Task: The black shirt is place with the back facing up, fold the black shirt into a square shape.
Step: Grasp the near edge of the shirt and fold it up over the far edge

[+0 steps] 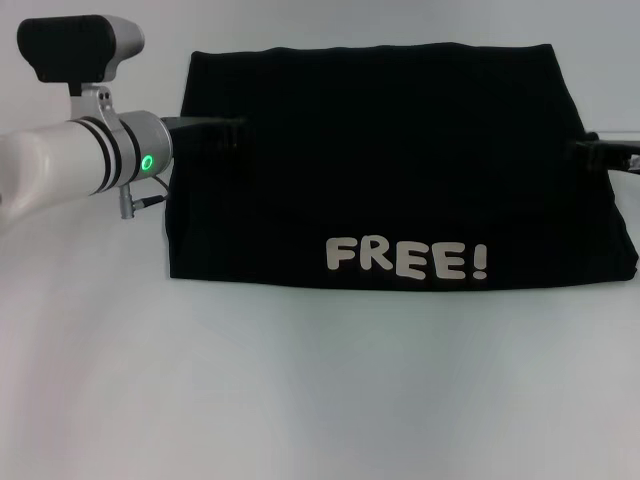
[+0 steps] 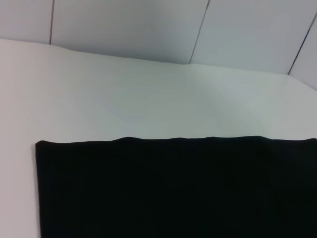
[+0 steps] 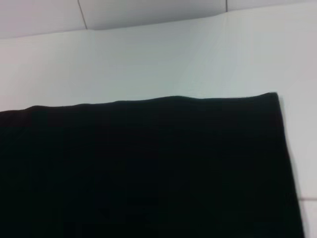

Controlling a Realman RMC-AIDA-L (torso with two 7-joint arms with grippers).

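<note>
The black shirt (image 1: 380, 160) lies flat on the white table (image 1: 300, 390) as a wide folded rectangle, with white lettering "FREE!" (image 1: 407, 259) showing near its front edge. My left gripper (image 1: 222, 130) reaches in from the left and sits at the shirt's left edge, black against the black cloth. My right gripper (image 1: 597, 155) sits at the shirt's right edge. The shirt fills the lower part of the left wrist view (image 2: 178, 193) and of the right wrist view (image 3: 143, 173), with one corner in each.
The left arm's white forearm with a green light (image 1: 147, 163) and its black camera housing (image 1: 66, 47) stand at the left. A panelled wall (image 2: 148, 29) rises behind the table's far edge.
</note>
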